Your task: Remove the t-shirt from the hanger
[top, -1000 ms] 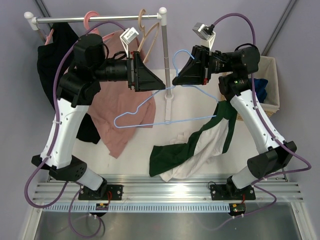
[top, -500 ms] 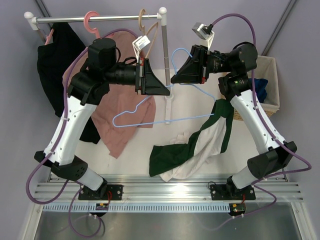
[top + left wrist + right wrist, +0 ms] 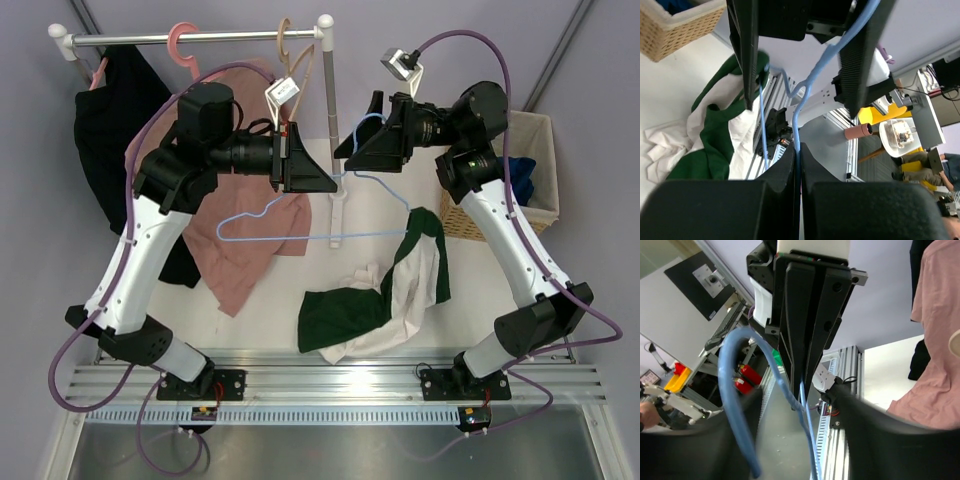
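Observation:
The light-blue wire hanger (image 3: 375, 234) hangs in the air between both arms. My left gripper (image 3: 325, 182) is shut on the wire just below the hook; in the left wrist view the wire (image 3: 796, 115) runs straight into its closed jaws (image 3: 798, 150). My right gripper (image 3: 345, 155) stands open around the hook (image 3: 740, 405), its fingers blurred on either side and not pinching it. The green and white t-shirt (image 3: 345, 315) lies mostly crumpled on the table, with one green-edged part (image 3: 425, 235) still draped over the hanger's right end.
A clothes rail (image 3: 200, 38) at the back carries a black garment (image 3: 110, 120), a dusty-pink shirt (image 3: 245, 250), a pink hanger (image 3: 183, 40) and a wooden hanger (image 3: 290, 50). The rack's upright (image 3: 328, 100) stands just behind the grippers. A wicker basket (image 3: 530, 170) sits at the right.
My left gripper shut on the hanger wire. My right gripper has now opened off the hook. The hanger tipped slightly and the t-shirt sagged lower.

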`<state>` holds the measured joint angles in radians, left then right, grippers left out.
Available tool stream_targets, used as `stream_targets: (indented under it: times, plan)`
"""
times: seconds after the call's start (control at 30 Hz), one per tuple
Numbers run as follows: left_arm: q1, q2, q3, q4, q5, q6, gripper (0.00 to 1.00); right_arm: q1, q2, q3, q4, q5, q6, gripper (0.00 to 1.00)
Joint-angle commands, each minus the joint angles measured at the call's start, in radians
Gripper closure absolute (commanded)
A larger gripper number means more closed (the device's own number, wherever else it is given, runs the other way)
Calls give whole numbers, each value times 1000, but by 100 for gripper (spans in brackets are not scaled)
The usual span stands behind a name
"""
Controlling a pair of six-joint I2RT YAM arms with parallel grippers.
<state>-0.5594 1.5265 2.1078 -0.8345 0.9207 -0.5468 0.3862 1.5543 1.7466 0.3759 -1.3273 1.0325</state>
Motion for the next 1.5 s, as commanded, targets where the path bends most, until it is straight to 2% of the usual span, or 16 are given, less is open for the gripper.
stream_targets:
  times: [0.0, 0.1, 0.33, 0.5, 0.67, 0.83, 0.93, 0.97, 1.03, 1.13, 1.27, 1.3, 1.33, 1.4, 1.43, 1.47]
  plan:
    - [-7, -63, -20, 0, -71, 34, 100, 8, -10, 44, -112, 49, -98, 20]
    - [-5, -95, -35, -9, -114, 38, 100, 6, -17, 63, -233, 95, -189, 16]
    - [30, -169, -29, -138, -244, 74, 100, -18, -91, 59, -675, 313, -488, 9]
    - [58, -186, 4, -234, -313, 103, 100, -52, -178, -22, -753, 453, -578, 2]
    - [65, -181, 81, -365, -402, 139, 100, -55, -191, -15, -975, 505, -764, 1]
    - [70, -190, 127, -390, -430, 137, 100, -55, -275, -181, -979, 540, -824, 1]
    - [82, -177, 172, -417, -434, 137, 100, -53, -309, -246, -1032, 516, -917, 14]
    - [85, -174, 193, -435, -442, 139, 100, -55, -321, -262, -1048, 508, -933, 23]
    - [95, -175, 201, -440, -447, 142, 100, -55, -335, -323, -1066, 507, -950, 26]
    - [111, -183, 202, -440, -435, 136, 100, -55, -362, -407, -1056, 569, -962, 20]
    - [124, -181, 205, -442, -416, 131, 100, -55, -385, -470, -1036, 623, -977, 21]
    - [125, -180, 208, -442, -414, 130, 100, -55, -390, -487, -1019, 628, -973, 23]
    - [125, -178, 215, -442, -416, 128, 100, -55, -393, -525, -1007, 632, -960, 31]
    - [128, -177, 227, -445, -419, 125, 100, -56, -402, -577, -967, 646, -942, 38]
    - [130, -178, 242, -455, -434, 125, 100, -55, -413, -594, -932, 655, -933, 46]
    - [130, -180, 250, -465, -448, 128, 100, -53, -416, -608, -922, 674, -922, 48]
